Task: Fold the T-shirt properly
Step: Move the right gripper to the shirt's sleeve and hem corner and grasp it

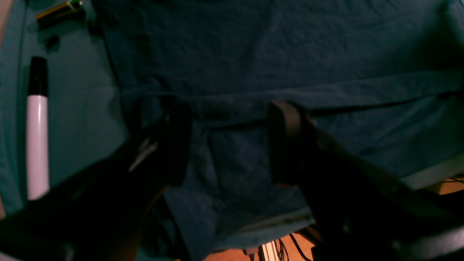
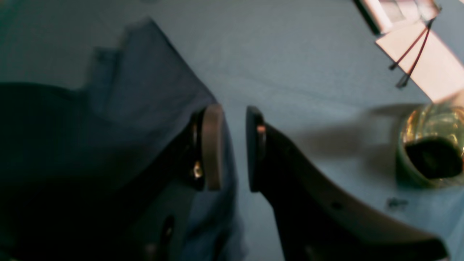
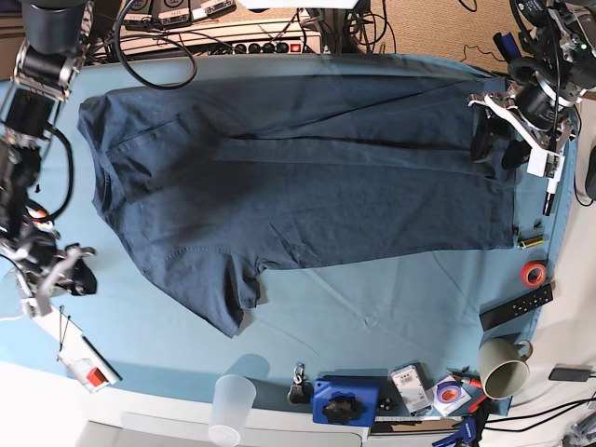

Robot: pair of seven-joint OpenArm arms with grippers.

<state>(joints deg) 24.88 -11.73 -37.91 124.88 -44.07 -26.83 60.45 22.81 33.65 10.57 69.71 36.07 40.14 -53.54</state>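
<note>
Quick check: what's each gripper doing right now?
Left gripper: open, jaws wide over the T-shirt, holding nothing.
Right gripper: partly open, empty, near the shirt's edge.

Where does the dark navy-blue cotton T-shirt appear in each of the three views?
Left wrist: the dark navy-blue cotton T-shirt fills most of the picture, beyond the open left claw.
Right wrist: left half, a sleeve beside the claw.
Base: spread across the centre.
Shared landmark: the sky-blue table cloth under it.

Plain dark navy T-shirt [image 3: 307,177], sky-blue table cloth [image 3: 372,317], red tape roll [image 3: 534,273]
</note>
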